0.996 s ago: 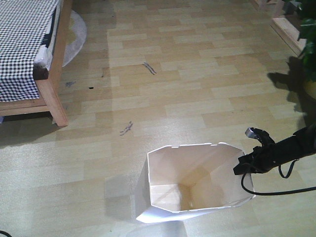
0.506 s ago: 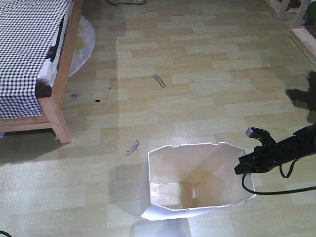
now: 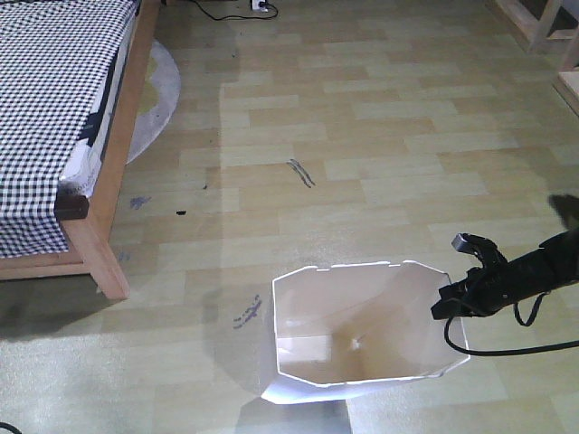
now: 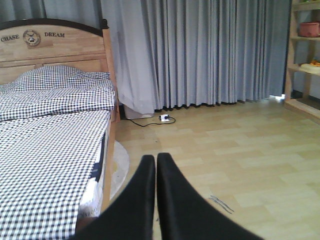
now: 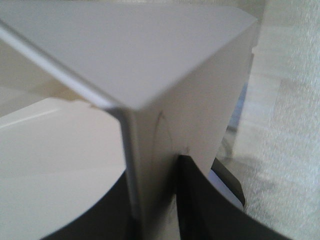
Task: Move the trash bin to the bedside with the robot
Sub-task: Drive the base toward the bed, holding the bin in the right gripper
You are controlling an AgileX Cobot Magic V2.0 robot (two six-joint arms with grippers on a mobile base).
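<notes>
The white trash bin (image 3: 312, 312) stands upright on the wooden floor in the lower middle of the front view, its cream inside showing. My right gripper (image 3: 445, 306), on the thin black robot arm (image 3: 534, 271), is shut on the bin's right rim. In the right wrist view the bin wall (image 5: 150, 75) sits pinched between the black fingers (image 5: 200, 200) of the right gripper (image 5: 152, 170). The bed (image 3: 54, 108) with checked bedding is at the upper left, well apart from the bin. My left gripper (image 4: 155, 158) is shut on nothing, pointing level and forwards, past the bed's right side.
A round grey mat (image 3: 156, 86) lies beside the bed frame (image 3: 104, 244). A power strip with a cable (image 3: 258, 7) lies at the far edge. Wooden shelving (image 3: 547, 27) stands at the upper right. A black cable (image 3: 507, 350) trails from the arm. Grey curtains (image 4: 200, 50) hang behind.
The floor marks and the bed have slid down and nearer in the front view, so the base has moved forwards. The bin has kept its place at the right gripper.
</notes>
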